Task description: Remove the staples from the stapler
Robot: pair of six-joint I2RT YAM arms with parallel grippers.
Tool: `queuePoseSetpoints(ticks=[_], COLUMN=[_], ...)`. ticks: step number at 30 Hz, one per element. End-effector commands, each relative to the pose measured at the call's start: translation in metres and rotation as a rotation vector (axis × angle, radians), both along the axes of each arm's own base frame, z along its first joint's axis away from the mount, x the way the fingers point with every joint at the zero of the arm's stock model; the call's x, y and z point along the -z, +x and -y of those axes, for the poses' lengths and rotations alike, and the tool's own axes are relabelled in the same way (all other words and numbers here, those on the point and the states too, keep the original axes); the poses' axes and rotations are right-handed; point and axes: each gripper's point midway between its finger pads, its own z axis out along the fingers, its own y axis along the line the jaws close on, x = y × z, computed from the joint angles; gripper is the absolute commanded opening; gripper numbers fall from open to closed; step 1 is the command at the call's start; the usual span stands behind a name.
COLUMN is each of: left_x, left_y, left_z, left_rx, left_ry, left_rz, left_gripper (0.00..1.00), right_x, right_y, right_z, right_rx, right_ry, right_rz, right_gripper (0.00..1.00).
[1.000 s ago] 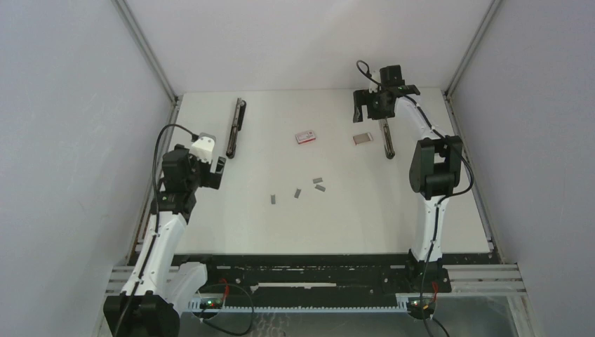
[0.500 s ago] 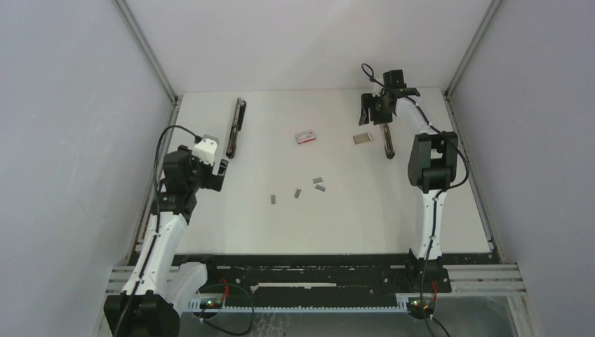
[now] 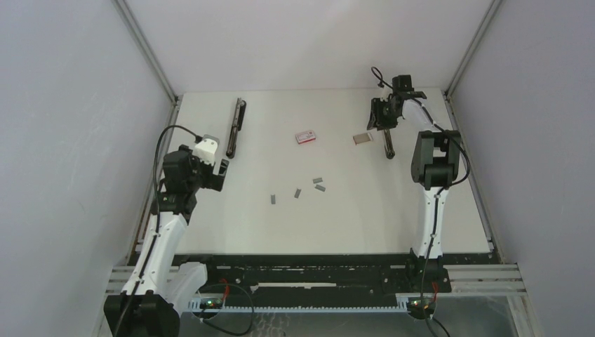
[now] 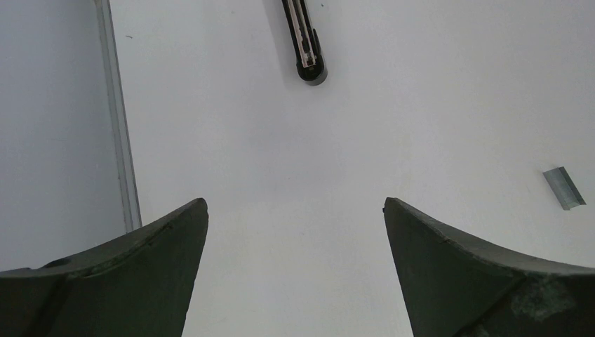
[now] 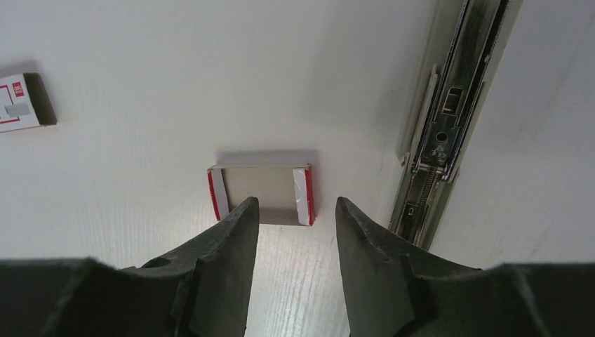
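On the worktop point(image 3: 231, 225) middle lie the staples point(image 3: 297, 192), four loose grey strips; right gripper point(image 5: 296, 201) over open red-white box point(image 5: 259, 186) beside stapler point(image 5: 442, 119), jaws partly apart, empty; left gripper point(image 4: 295, 203) jaws wide apart, empty.

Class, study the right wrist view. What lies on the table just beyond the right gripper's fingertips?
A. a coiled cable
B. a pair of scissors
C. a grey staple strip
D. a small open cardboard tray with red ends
D: the small open tray with red ends lies just ahead of the right gripper, and the opened stapler lies off to one side of it.
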Motion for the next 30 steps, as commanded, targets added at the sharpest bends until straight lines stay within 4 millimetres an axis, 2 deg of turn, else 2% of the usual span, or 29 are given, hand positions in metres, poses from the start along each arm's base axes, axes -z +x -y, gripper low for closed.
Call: queuePoseSetpoints(ticks=[1,5,11,20,30], left_x=[0.000,0.001,0.002,0.003,0.003], left_y=[0.003,0.003,0.003,0.003,0.003], left_z=[0.001,0.001,0.002,0.003,0.004], left_rx=[0.017,0.016,0.020,0.025,0.029], left_ry=[0.001,0.001,-0.001,-0.004,-0.005], left_rz=[0.027,0.023,0.021,0.018,0.018], left_gripper=[1.00,1.00,1.00,1.00,1.00], right_x=[-0.008,0.002,0.012,0.019,0.021], right_y=[0.007,0.005,0.002,0.000,-0.001], right_z=[-0.004,-0.002,-0.001,-0.002,-0.004], right_rx=[-0.014,-0.011,-0.009,-0.012,-0.018], right_ry=[0.045,0.034,0.052,0.059,0.071], right_rz=[0.021,-0.004,-0.033,-0.050,-0.056], right_gripper=[0.45,0.43,0.34,0.33,0.24])
